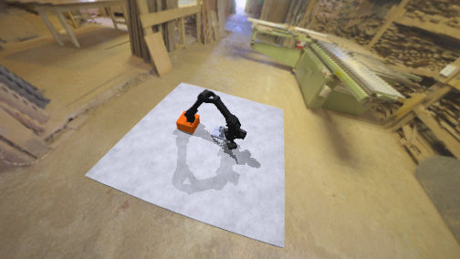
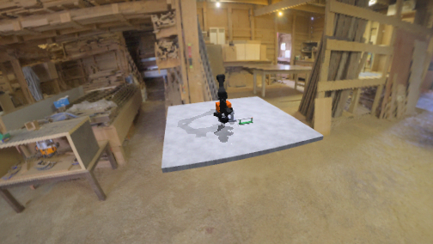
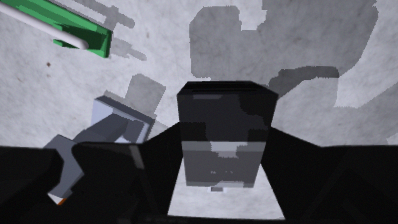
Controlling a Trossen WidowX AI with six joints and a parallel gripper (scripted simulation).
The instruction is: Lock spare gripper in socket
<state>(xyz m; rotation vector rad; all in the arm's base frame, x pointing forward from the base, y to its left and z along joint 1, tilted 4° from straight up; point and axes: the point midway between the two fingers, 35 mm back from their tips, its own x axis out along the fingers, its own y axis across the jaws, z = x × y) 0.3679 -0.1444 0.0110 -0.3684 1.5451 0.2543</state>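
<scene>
The spare gripper, a block with a black upper part and a grey lower part, is between my fingers in the wrist view. My gripper is shut on it, low over the mat. The blue-grey mount stands left of the fingers in the wrist view; my left finger hides part of it, and its socket cannot be made out. The white pin lies along a green holder, apart from the mount.
The arm rises from an orange base block at the back of the pale mat. The mount stands between the base block and my gripper in the top view. The green holder is hidden there. Shadows of the arm fall across the mat.
</scene>
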